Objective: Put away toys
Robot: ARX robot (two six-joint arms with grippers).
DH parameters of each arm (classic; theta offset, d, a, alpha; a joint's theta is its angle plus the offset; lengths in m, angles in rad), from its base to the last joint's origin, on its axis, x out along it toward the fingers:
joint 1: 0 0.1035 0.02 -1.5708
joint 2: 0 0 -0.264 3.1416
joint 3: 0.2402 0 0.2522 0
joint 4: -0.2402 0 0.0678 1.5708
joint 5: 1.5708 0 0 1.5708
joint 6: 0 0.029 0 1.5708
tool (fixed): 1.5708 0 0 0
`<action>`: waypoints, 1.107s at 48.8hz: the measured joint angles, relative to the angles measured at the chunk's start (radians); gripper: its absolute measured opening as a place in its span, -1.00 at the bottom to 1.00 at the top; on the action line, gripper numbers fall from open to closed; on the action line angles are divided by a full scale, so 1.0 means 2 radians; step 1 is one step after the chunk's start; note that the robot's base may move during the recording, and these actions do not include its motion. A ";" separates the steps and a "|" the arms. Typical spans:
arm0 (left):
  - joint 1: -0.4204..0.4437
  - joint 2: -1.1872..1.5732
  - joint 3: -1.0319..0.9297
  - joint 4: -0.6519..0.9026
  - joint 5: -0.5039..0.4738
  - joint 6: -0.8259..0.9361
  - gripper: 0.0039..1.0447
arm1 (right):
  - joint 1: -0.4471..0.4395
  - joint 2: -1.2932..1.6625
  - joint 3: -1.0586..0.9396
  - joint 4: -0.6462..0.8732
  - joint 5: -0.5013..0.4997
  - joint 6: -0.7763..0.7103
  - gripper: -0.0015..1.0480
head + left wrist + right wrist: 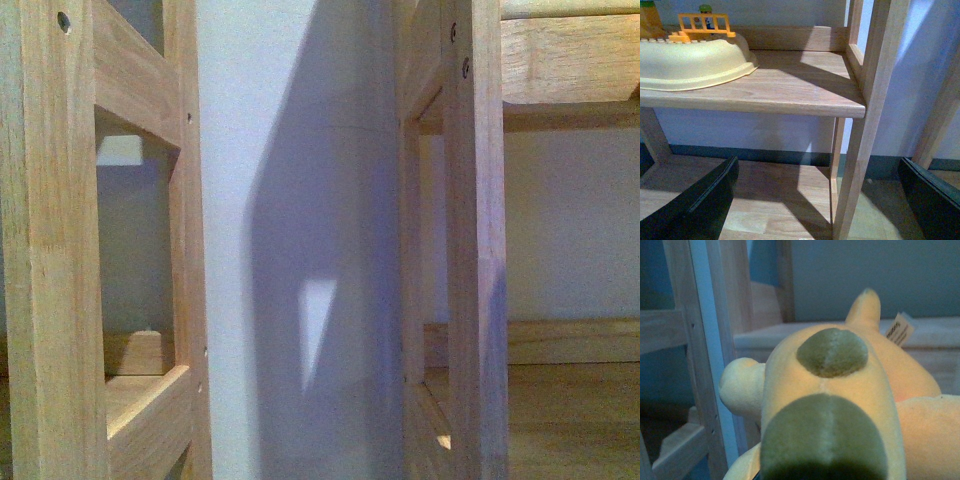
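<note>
The plush animal (840,390) fills the right wrist view, orange-yellow with two olive patches, a stubby limb and a white tag. My right gripper is shut on it, its fingers hidden under the plush. Beyond the plush lies a wooden shelf board (770,332). In the left wrist view my left gripper (825,200) is open, its dark fingers (705,200) wide apart with nothing between them, over a lower wooden shelf (775,200). Neither gripper nor the plush shows in the front view.
Two wooden shelf units (60,250) (470,250) flank a lilac wall (300,200) in the front view. A cream toy base (690,62) with an orange fence (705,25) sits on the upper shelf (790,92). A shelf post (860,125) stands between the left fingers.
</note>
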 joint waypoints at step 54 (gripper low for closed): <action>0.000 0.000 0.000 0.000 0.000 0.000 0.89 | 0.140 0.443 0.550 -0.097 0.130 0.035 -0.79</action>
